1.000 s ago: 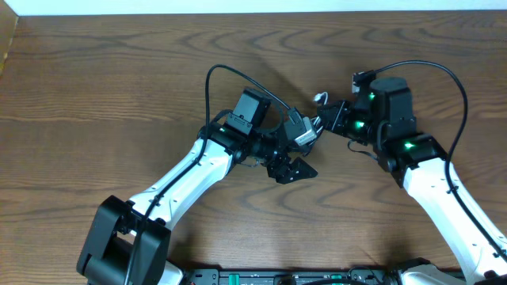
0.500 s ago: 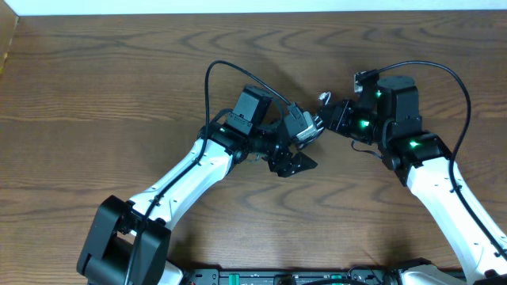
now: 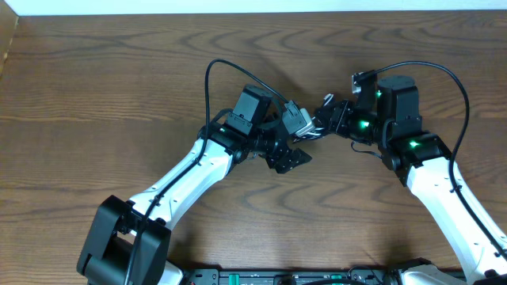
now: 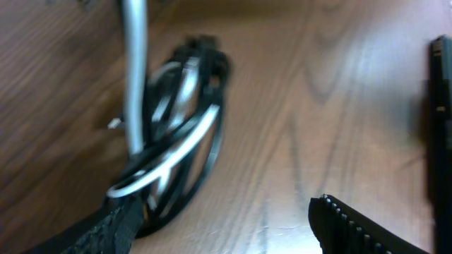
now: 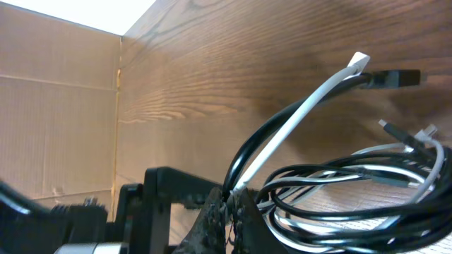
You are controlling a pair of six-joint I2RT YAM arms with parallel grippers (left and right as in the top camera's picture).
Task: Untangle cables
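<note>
Pinching the small coil of thin black and white cords [image 5: 332, 187] with my right gripper [image 5: 227, 206], jaws closed on a black and a white strand, I hold it over the brown wooden table [image 3: 119, 79], centre of the overhead frame. My left gripper [image 4: 226, 222] gapes wide beside the coil. The loops look light, limp and springy, so I'd take a free plug end.

One black cable [image 5: 392, 76], one white cable [image 5: 318, 101], two arms [image 3: 190, 170] [image 3: 436, 178].
</note>
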